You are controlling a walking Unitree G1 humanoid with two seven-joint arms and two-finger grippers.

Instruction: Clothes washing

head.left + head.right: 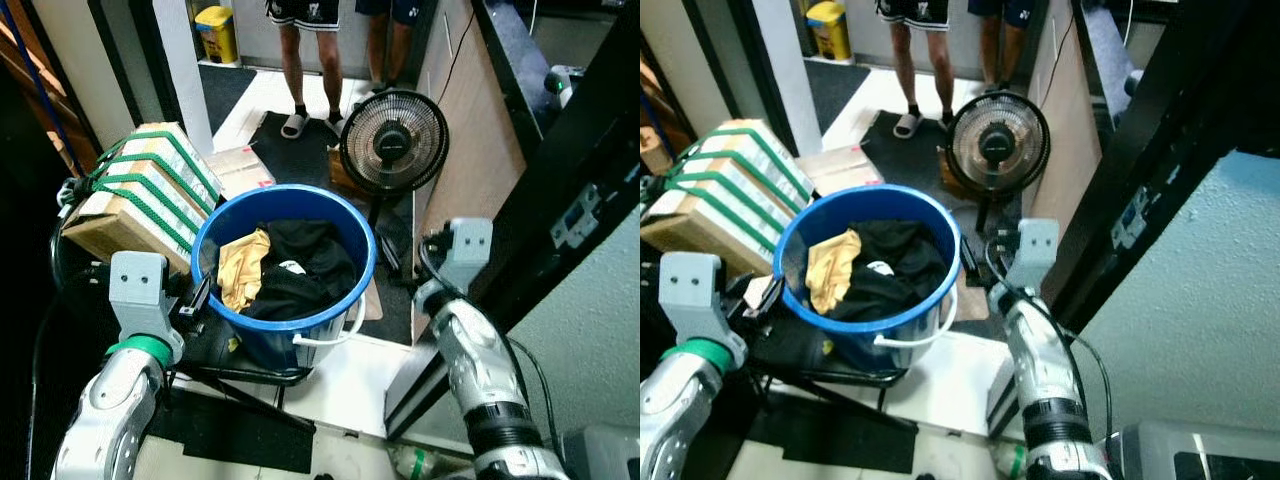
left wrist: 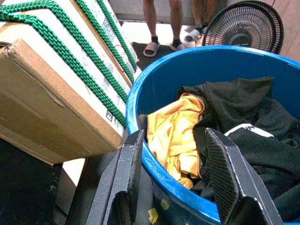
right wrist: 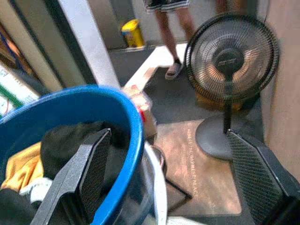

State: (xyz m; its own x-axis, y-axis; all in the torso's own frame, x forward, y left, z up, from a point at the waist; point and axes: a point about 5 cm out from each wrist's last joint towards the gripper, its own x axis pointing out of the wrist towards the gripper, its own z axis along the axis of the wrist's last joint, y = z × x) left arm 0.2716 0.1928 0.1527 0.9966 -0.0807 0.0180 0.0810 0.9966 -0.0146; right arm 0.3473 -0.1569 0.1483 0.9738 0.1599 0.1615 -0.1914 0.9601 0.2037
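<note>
Both grippers are closing in on the blue bucket (image 1: 285, 270), so the step in hand looks like gripping it to carry the laundry. The left gripper (image 2: 176, 180) straddles the near-left rim, jaws apart; the right gripper (image 3: 171, 173) flanks the opposite rim, jaws wide. Next, both must clamp evenly. The bucket rests on a black stool (image 1: 235, 365), holding black clothes (image 1: 300, 265) and a yellow garment (image 1: 243, 265)
</note>
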